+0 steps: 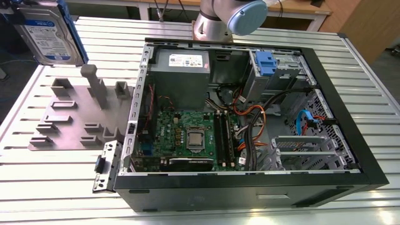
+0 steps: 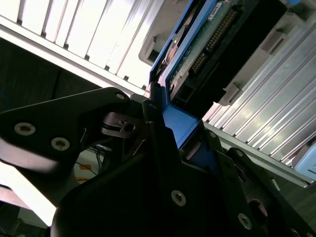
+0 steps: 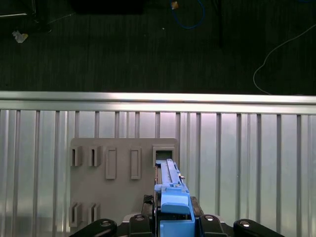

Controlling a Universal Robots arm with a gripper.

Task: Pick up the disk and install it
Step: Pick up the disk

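In the exterior view the disk [image 1: 48, 33] stands upright at about 10 o'clock from the open computer case [image 1: 250, 193]. Its white-and-blue label is turned to the camera and its blue carrier frame runs along the edges. Just under it, at 9 o'clock from the case, a grey holder plate [image 1: 69, 129] with raised posts and slots lies flat on the ribbed metal counter [image 1: 44, 187]. The disk is held clear above this plate.

Inside the case the grey power supply [image 1: 181, 63] sits at 10 o'clock and the green motherboard [image 1: 187, 136] at 8 o'clock. A lone blue bracket [image 1: 265, 63] is in the bay at 1 o'clock. The arm [image 1: 218, 18] rises behind the case at 12 o'clock.

In the first wrist view the gripper [image 3: 174, 219] has its black jaws pressed on both sides of the blue carrier, so they are pinching the disk. The far end of the disk lines up with one slot of the holder plate. In the second wrist view the blue frame sits between the black jaws, and the circuit-board side of the disk is turned to the camera.
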